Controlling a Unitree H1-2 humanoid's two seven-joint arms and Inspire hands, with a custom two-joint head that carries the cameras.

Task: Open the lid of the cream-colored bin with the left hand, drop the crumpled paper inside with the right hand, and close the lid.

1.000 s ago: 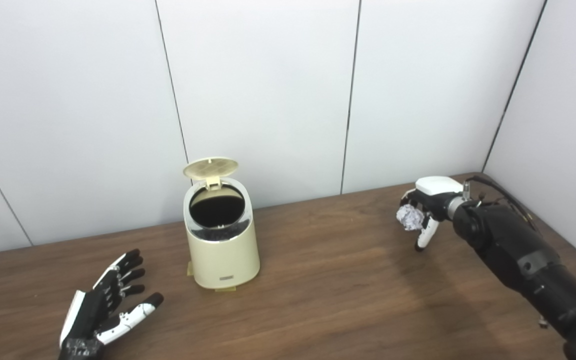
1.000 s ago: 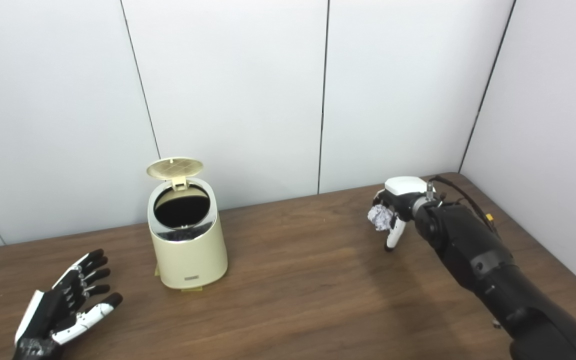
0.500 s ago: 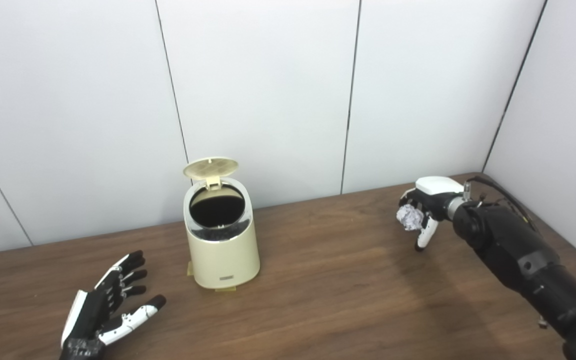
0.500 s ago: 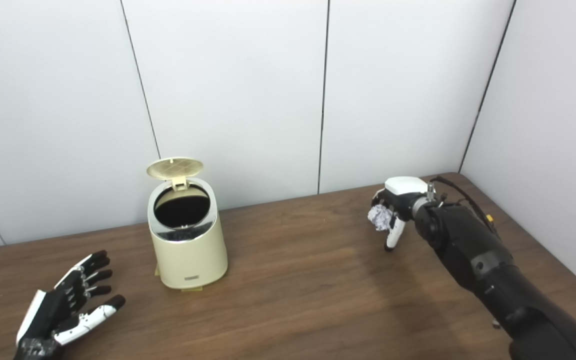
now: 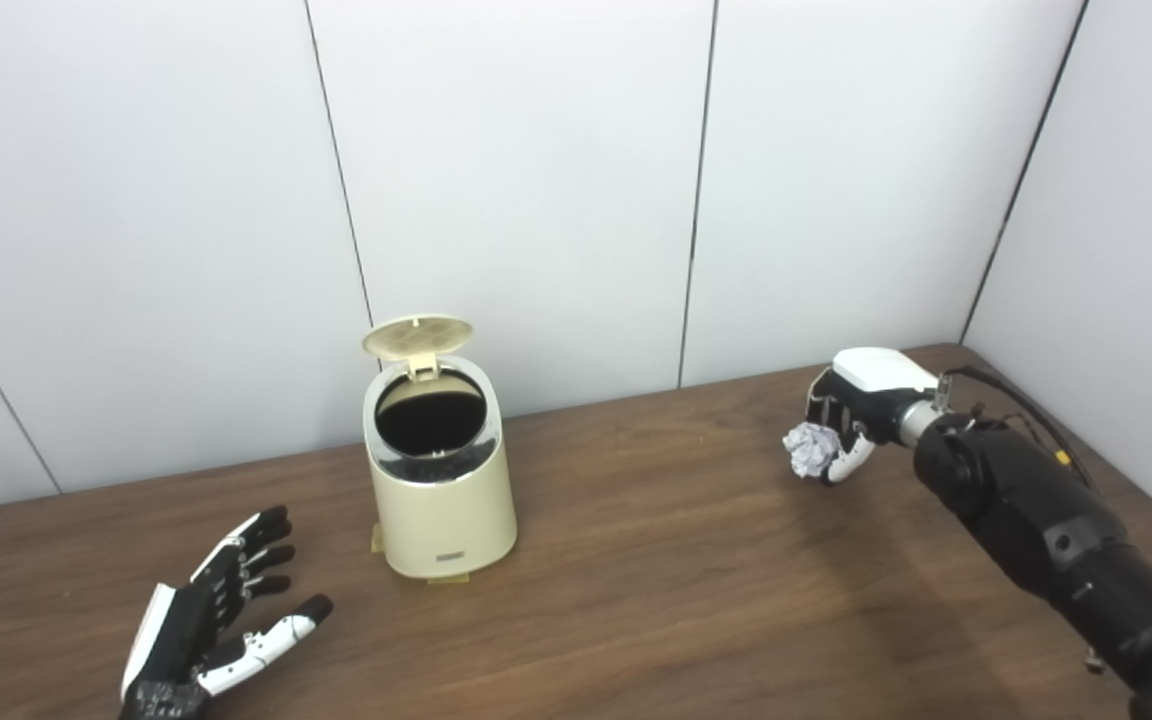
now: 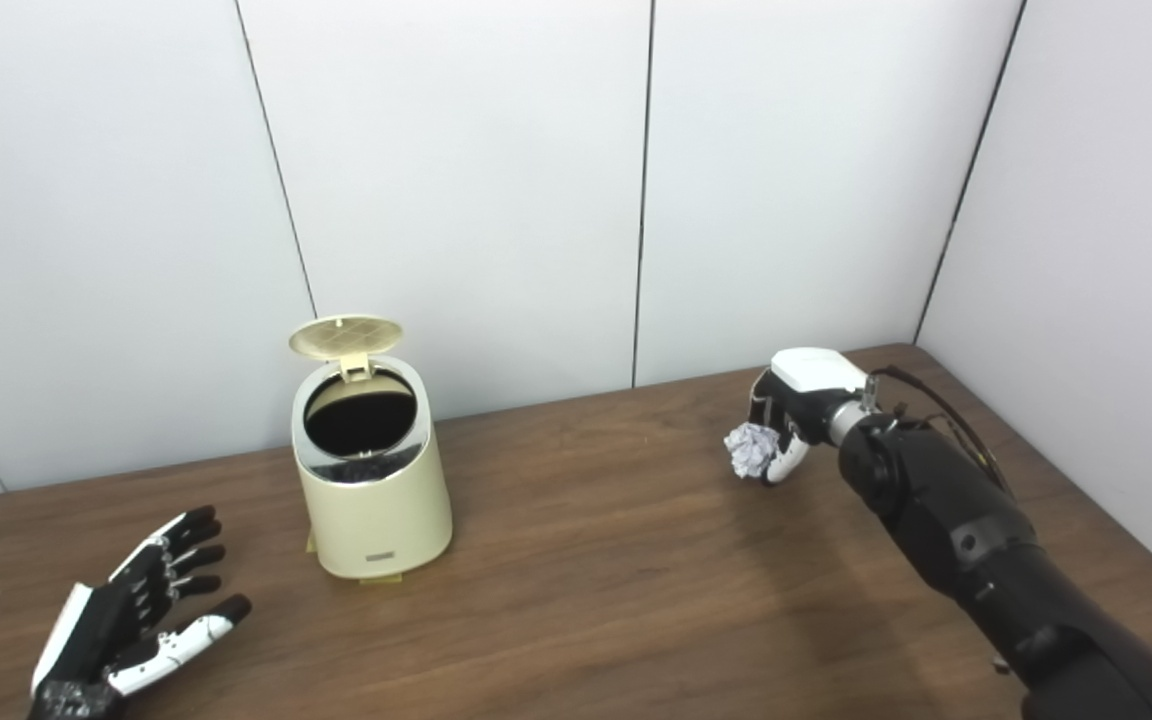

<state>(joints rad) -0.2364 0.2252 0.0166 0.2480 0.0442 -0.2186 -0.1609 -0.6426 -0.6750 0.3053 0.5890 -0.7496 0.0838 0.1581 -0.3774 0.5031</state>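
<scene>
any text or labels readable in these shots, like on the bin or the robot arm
No text can be read.
A small dark plate low on the front of the cream-colored bin: too small and blurred to read.
Right arm and both robot hands: no lettering visible.
Crumpled paper in the right robot hand: any print on it is illegible.

Both head cameras look down on the surface (image 5: 636,560) from above — toward the wall. Side by side, they share nearly the whole scene.

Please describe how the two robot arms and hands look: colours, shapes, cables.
The left hand has black fingers, a white thumb and a white side panel. The right hand has a white back cover and a white thumb. The right arm is black and bulky, with thin cables near the wrist.
</scene>
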